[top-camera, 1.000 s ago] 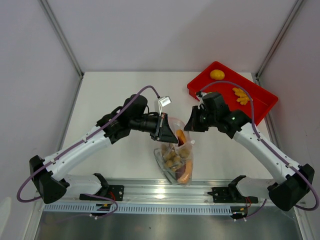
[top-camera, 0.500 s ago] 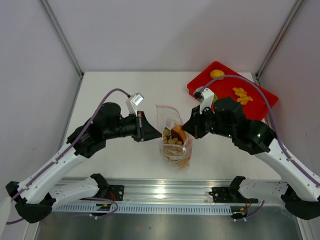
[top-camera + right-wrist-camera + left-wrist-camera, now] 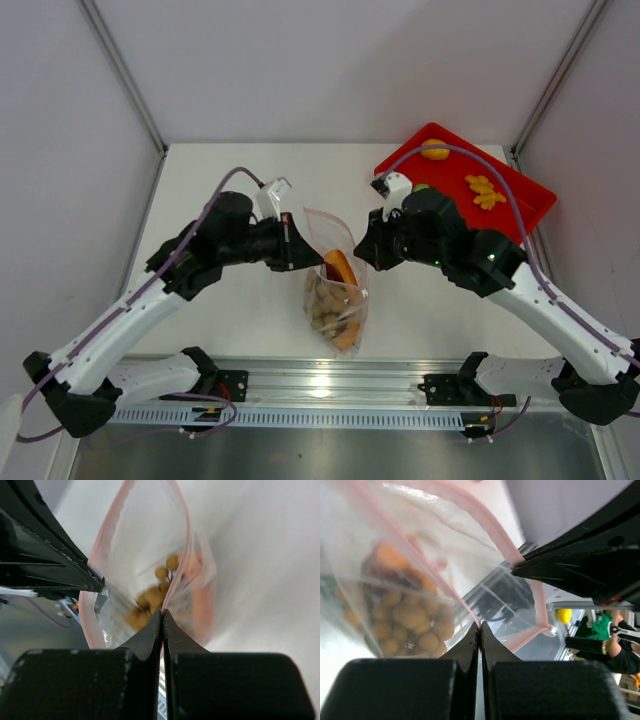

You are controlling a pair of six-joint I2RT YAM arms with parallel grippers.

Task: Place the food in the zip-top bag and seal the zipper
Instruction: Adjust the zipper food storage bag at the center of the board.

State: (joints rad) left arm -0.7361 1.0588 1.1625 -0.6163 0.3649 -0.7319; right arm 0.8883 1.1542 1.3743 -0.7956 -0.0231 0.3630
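Observation:
The clear zip-top bag [image 3: 335, 285] hangs in the air between my two grippers, its mouth open. Inside lie a yellow-green grape bunch [image 3: 412, 622], an orange piece [image 3: 340, 266] and other food. My left gripper [image 3: 292, 245] is shut on the pinkish-red zipper strip [image 3: 470, 615] at the bag's left edge. My right gripper [image 3: 362, 247] is shut on the strip [image 3: 177, 555] at the right edge. A yellow-orange round fruit [image 3: 434, 150] and orange lumpy pieces [image 3: 485, 190] lie on the red tray [image 3: 520, 215].
The red tray sits at the table's back right corner, behind my right arm. Grey walls enclose the table [image 3: 220, 180] on three sides. A metal rail [image 3: 330, 385] runs along the near edge.
Both grippers have lifted the bag and carried it a little left and back. The bag now hangs lower and longer between them, its food settled at the bottom.

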